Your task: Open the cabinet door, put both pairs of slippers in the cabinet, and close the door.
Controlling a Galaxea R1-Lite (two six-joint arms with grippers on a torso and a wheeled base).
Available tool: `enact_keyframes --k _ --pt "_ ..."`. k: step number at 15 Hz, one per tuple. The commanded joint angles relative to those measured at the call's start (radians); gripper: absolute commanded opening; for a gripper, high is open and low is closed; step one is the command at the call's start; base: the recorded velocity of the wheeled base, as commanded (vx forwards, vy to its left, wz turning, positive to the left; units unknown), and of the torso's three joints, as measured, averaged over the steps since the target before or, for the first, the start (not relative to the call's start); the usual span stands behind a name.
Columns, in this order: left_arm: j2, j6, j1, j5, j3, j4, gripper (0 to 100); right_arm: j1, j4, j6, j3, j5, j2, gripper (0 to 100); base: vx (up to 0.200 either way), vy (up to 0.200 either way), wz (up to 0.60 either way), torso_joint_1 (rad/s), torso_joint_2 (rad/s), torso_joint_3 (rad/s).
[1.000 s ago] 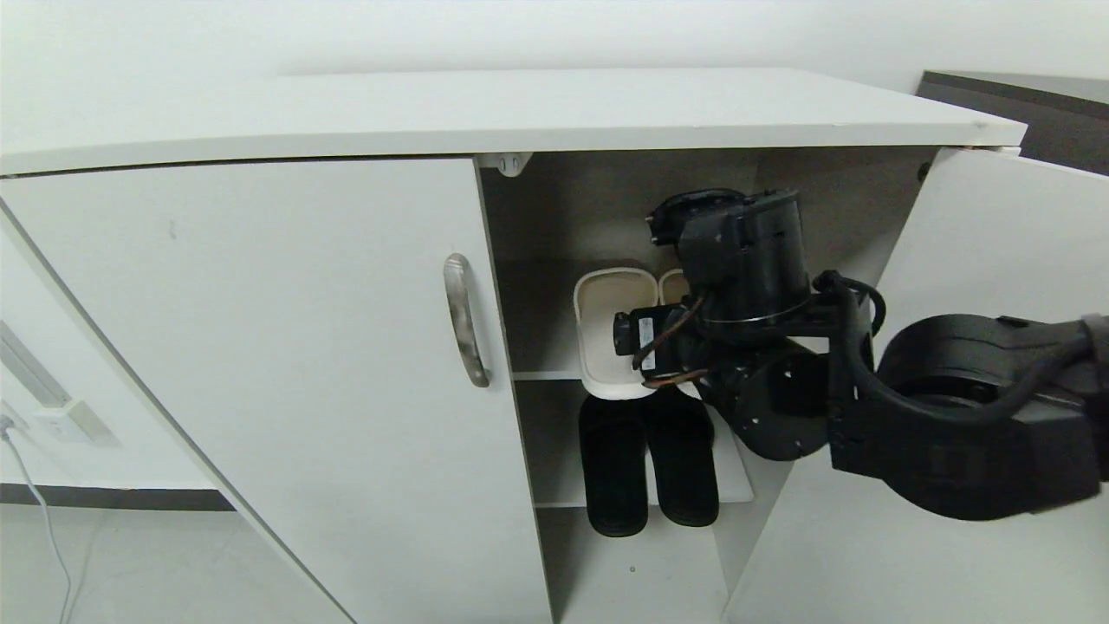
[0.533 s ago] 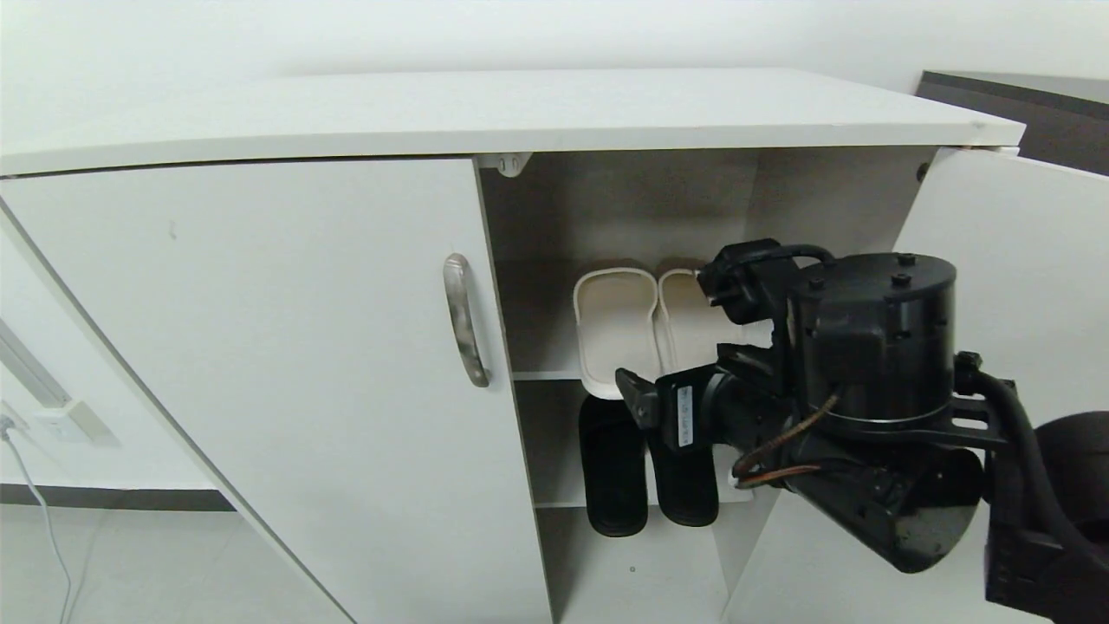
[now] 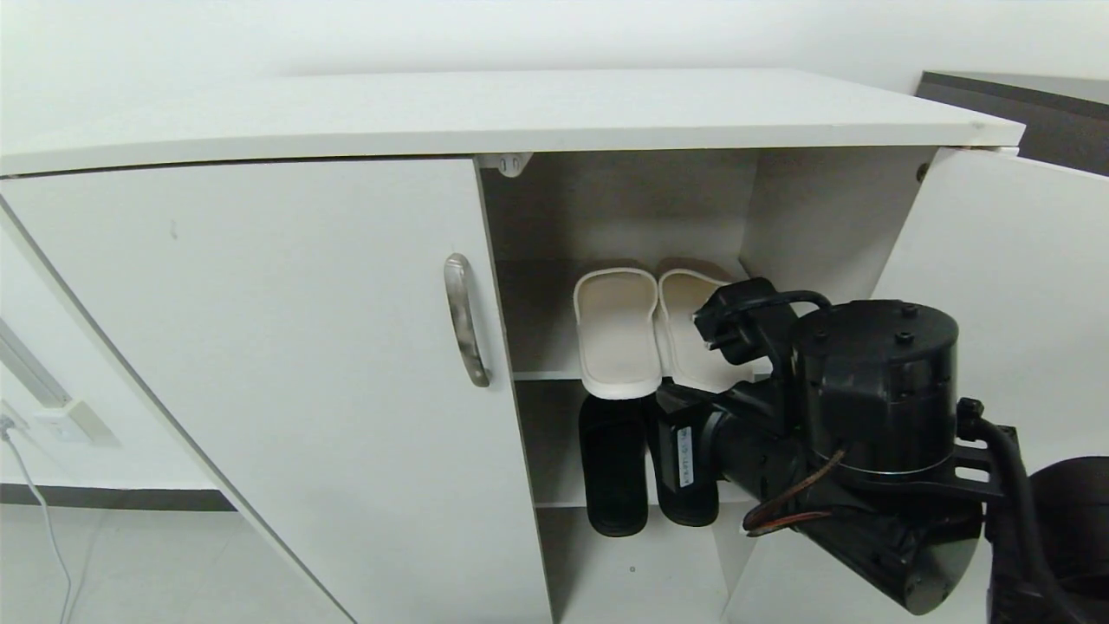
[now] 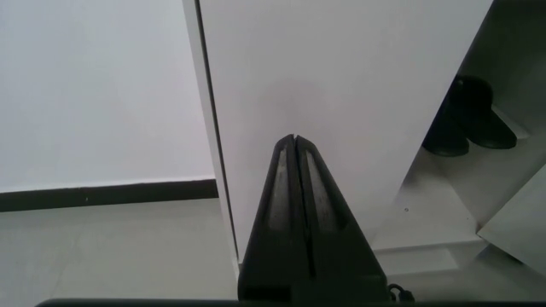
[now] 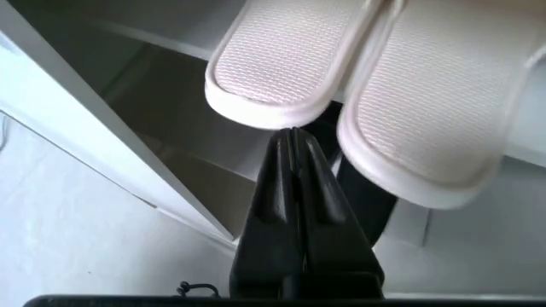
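Cabinet (image 3: 520, 104), one: white, with two doors. Left door (image 3: 260, 347), one: shut, with one upright metal handle (image 3: 465, 319) near its inner edge. Right door (image 3: 996, 286), one: swung wide open, cut off at the edge of the head view. Shelves visible in the open half, two: upper shelf (image 3: 541, 375) and lower shelf (image 3: 559, 485). White slippers (image 3: 617, 334), one pair, two pieces: side by side and touching on the upper shelf, long axis running front to back, near ends jutting past the shelf's front edge, textured insoles on show in the right wrist view; right-hand piece partly hidden behind the right arm (image 3: 866, 416). Black slippers (image 3: 613, 464), one pair, two pieces: side by side on the lower shelf directly beneath the white pair, long axis also front to back, near ends overhanging the shelf edge, far ends hidden under the upper shelf. Toe or heel toward the front, either pair: not possible to tell. Right claw (image 5: 293, 141), one: fingers pressed together, empty, just below and in front of the white pair's near ends, aimed at the seam between them. Left claw (image 4: 294, 145), one: fingers likewise closed on nothing, low in front of the shut left door, aimed at its face.
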Motion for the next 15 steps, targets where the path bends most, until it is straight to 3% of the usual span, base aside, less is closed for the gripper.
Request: enact_keyframes --k 1,5,15 --pt "0.000 -0.001 0.000 0.001 0.000 0.000 0 0.000 -0.002 0.003 -0.002 -0.001 0.033 0 0.000 0.000 0.00 0.000 0.00 0.000" --pt "0.000 -0.001 0.000 -0.001 0.000 0.000 0 -0.001 -0.044 0.003 0.000 -0.002 0.052 0 0.000 0.000 0.00 0.000 0.00 0.000" --pt "0.000 -0.001 0.000 -0.002 0.000 0.000 0 -0.004 -0.044 0.003 0.012 -0.004 0.052 0 -0.200 0.000 0.00 0.005 0.00 0.002"
